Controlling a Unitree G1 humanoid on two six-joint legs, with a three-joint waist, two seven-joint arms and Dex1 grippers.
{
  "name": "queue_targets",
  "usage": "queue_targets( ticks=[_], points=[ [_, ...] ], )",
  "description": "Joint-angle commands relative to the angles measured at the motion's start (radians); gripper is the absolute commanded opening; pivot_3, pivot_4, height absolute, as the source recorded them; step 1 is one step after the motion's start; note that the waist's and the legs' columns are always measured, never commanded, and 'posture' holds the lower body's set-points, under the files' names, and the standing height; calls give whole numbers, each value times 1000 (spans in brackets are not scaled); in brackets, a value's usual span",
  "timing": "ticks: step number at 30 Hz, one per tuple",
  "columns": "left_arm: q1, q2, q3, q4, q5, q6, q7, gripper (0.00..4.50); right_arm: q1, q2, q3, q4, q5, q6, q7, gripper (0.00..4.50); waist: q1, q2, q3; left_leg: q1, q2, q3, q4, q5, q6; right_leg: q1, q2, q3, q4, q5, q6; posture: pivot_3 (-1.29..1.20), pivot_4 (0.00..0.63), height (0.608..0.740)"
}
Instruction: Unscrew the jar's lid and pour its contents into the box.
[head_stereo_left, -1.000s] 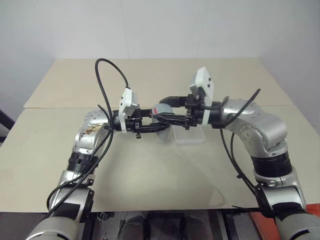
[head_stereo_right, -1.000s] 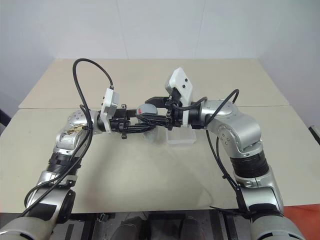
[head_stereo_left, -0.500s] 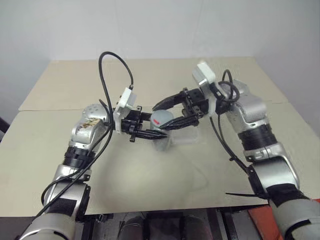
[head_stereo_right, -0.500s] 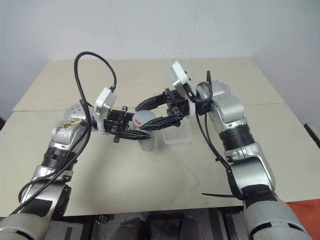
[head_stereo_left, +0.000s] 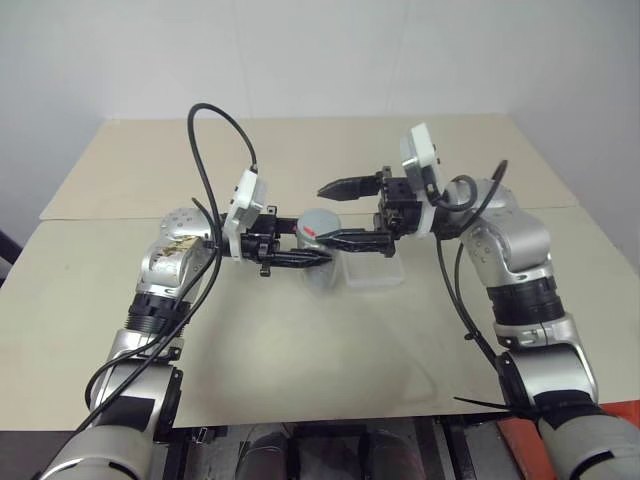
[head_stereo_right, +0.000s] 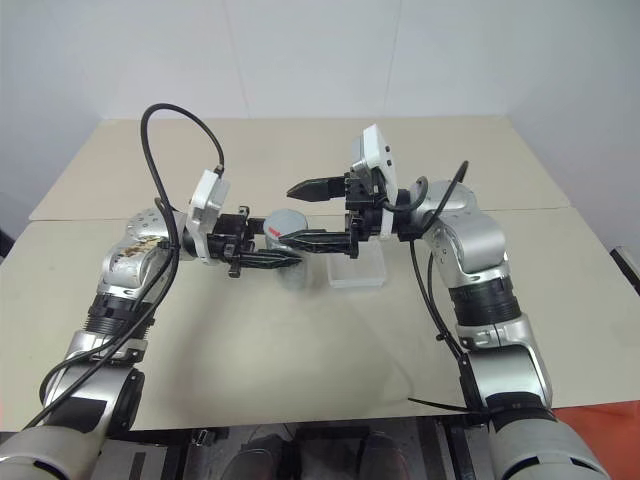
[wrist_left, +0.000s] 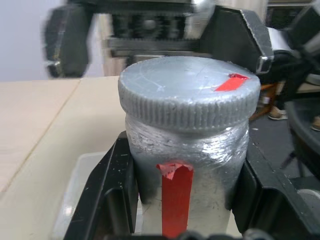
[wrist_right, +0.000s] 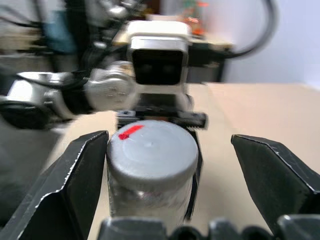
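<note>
Looking from the head, the left gripper (head_stereo_left: 305, 256) clamps the jar (head_stereo_left: 320, 268) beside the box (head_stereo_left: 375, 270); the right gripper (head_stereo_left: 340, 212) gapes around the lid (head_stereo_left: 318, 222). Its wrist view confirms. Unscrewing; next needs regripping.

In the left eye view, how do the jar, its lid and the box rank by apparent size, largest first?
1. The box, widest.
2. The jar, partly hidden by the left gripper.
3. The lid.
The box against the jar is unsure, since the jar's body is partly covered.
</note>
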Motion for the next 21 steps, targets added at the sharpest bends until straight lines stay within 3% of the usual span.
queue_targets(
  ticks=[1,12,21],
  points=[
    [-18,-17,6,4,11,-24,26,2011,23,2,-56,-168,27,87,-151,4476,1,0,0,0,0,0,0,0,0,0,0,0,0,0,0,0,150,740],
    [-22,-48,2,19,28,-21,47,2011,42,71,7,-328,27,195,-354,4476,1,0,0,0,-1,0,0,0,0,0,0,0,0,0,0,0,150,740],
    [-27,-50,7,24,41,-27,68,2011,27,82,73,-279,-75,189,-438,4476,3,0,0,-1,-1,-1,0,0,0,0,0,0,0,0,0,0,150,740]
  ],
)
